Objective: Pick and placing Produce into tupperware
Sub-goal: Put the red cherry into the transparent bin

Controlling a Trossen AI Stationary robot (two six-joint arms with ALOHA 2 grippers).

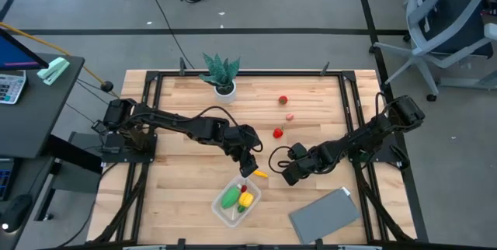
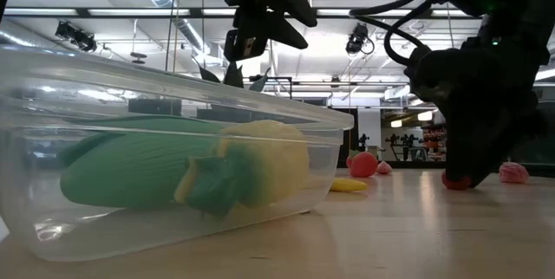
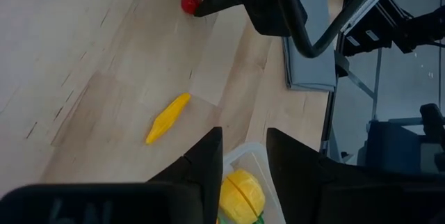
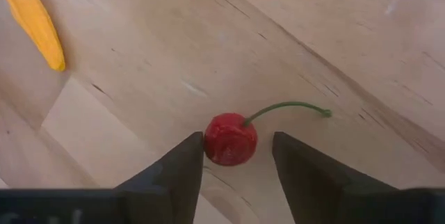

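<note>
The clear tupperware point(image 1: 235, 201) sits near the table's near edge and holds green, yellow and red produce point(image 1: 238, 196). My left gripper point(image 3: 243, 158) hovers open and empty over its far corner point(image 3: 245, 156). A slim yellow piece point(image 3: 167, 117) lies on the wood just beyond the box. My right gripper point(image 4: 236, 158) is open and low at the table. Its fingers stand on either side of a red cherry point(image 4: 229, 139) with a green stem, which lies on the wood close to one finger. More red produce point(image 1: 278, 133) point(image 1: 283, 100) and a pink piece point(image 1: 290, 116) lie farther off.
A spiky green plant in a white pot point(image 1: 221, 75) stands at the table's far edge. A flat grey sheet point(image 1: 324, 215) lies at the near right corner. Black frame rails point(image 1: 351, 118) run along the table's sides. Bare wood point(image 1: 186, 180) shows left of the box.
</note>
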